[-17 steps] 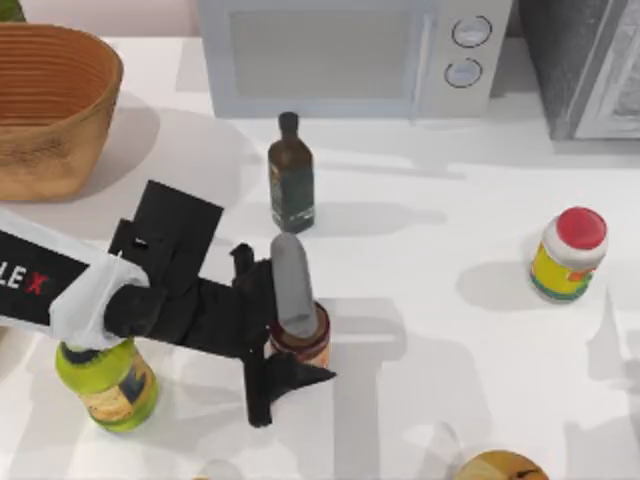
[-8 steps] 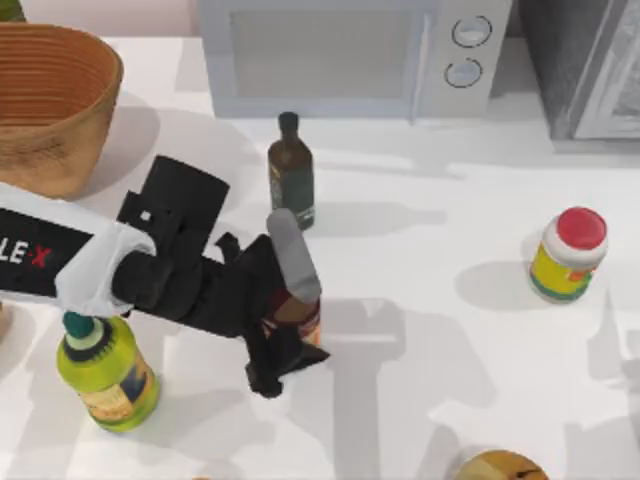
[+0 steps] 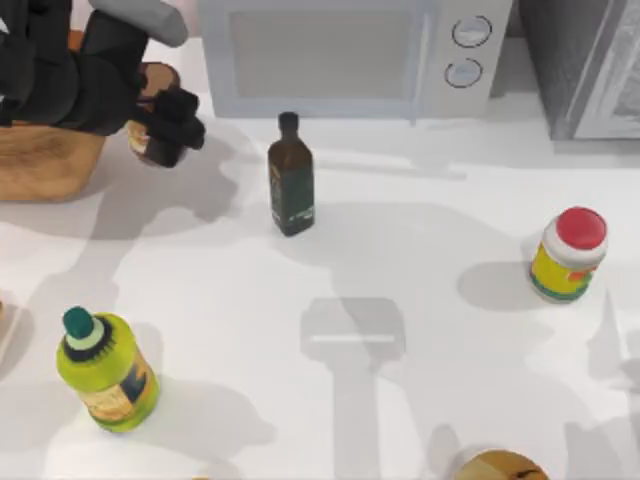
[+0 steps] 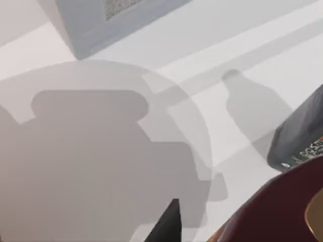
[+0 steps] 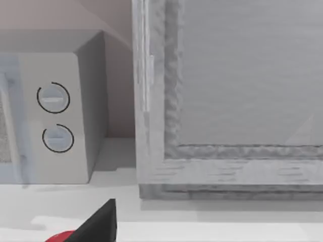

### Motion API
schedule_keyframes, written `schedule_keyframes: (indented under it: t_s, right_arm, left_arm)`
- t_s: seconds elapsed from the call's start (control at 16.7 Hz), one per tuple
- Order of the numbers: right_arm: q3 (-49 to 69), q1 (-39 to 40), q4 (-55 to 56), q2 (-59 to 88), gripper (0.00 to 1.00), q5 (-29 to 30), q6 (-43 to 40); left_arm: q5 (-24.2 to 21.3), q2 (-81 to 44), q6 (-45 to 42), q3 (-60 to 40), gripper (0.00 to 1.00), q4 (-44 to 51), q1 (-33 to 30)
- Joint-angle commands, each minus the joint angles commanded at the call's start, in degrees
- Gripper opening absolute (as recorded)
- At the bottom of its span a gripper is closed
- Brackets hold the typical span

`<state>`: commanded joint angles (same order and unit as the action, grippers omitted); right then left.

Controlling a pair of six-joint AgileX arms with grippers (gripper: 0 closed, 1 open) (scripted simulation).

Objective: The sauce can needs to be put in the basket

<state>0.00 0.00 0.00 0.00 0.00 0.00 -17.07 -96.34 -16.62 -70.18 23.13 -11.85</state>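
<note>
The left gripper (image 3: 160, 105) is clamped on the sauce can (image 3: 152, 110), holding it in the air at the top left of the table, just beside the basket (image 3: 45, 165) and touching nothing else; the green bottle (image 3: 290, 175) stands well apart at the bottom left.
</note>
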Motion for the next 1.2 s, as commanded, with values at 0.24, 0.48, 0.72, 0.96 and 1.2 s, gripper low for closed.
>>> schedule_keyframes:
  t_s: [0.24,0.48,0.72,0.96,1.2]
  right_arm:
    - [0.0,0.0,0.0,0.0,1.0,0.0,0.0]
    - [0.0,0.0,0.0,0.0,1.0,0.0,0.0]
    - [0.0,0.0,0.0,0.0,1.0,0.0,0.0]
    - [0.0,0.0,0.0,0.0,1.0,0.0,0.0]
    - [0.0,0.0,0.0,0.0,1.0,0.0,0.0]
  left_arm:
    - [6.8,1.31,6.62,-12.59,0.0,7.94,10.65]
    - [10.12,-0.35,9.78,-21.32,0.0,11.78,17.94]
    - [10.53,-0.89,10.21,-22.75,0.0,12.26,19.19]
    - [10.56,-1.34,10.06,-22.43,0.0,11.31,18.94]
    - [10.66,-4.08,10.3,-21.71,0.0,7.76,18.74]
